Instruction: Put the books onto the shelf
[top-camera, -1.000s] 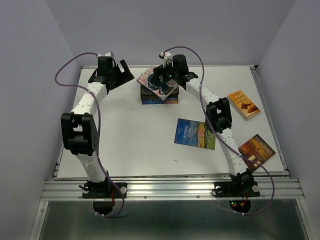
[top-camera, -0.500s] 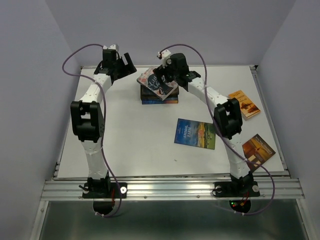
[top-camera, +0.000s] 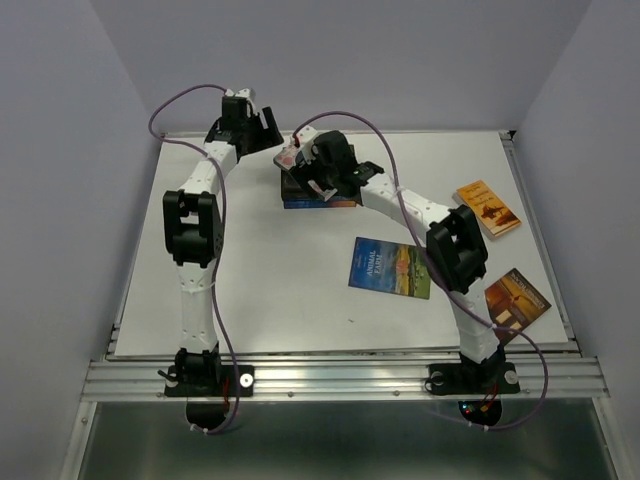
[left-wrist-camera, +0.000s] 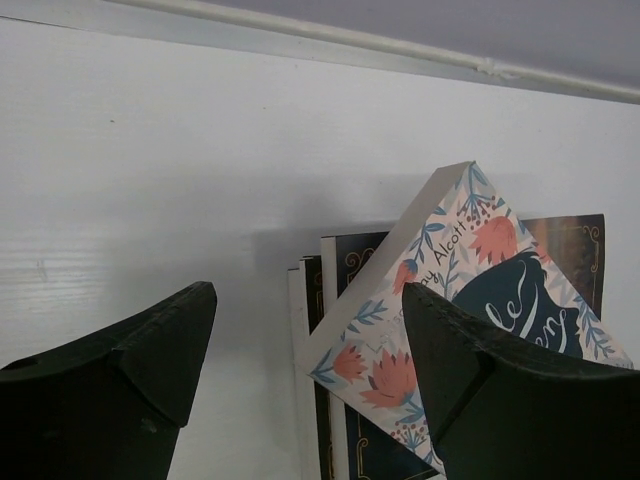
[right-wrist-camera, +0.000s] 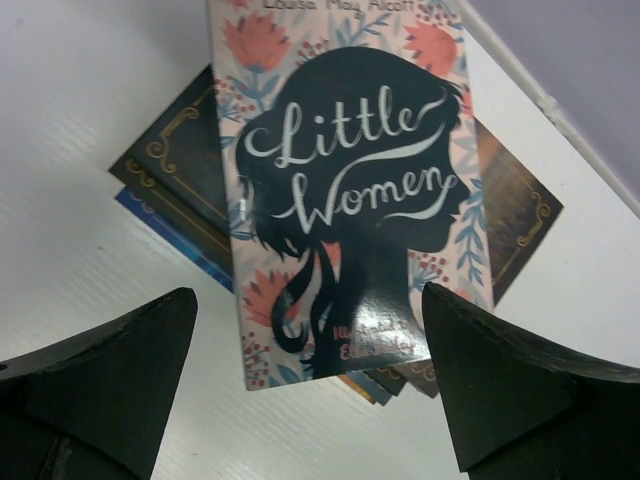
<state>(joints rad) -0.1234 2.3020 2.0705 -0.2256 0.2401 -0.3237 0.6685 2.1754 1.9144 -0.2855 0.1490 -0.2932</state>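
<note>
Your right tool (right-wrist-camera: 308, 292) sits jaws wide apart, gripping nothing, straight over the pink book (right-wrist-camera: 340, 190). That book lies skewed on top of the stack (right-wrist-camera: 160, 165) of dark books. Your left tool (left-wrist-camera: 308, 300) is spread wide too and empty, with the pink book's corner just ahead of it, not touching. Back toward the right tool's base, flat on the bench (top-camera: 270, 280) and well apart: blue-orange book (top-camera: 390, 268), orange-brown book (top-camera: 488, 208), dark brown book (top-camera: 515, 298).
</note>
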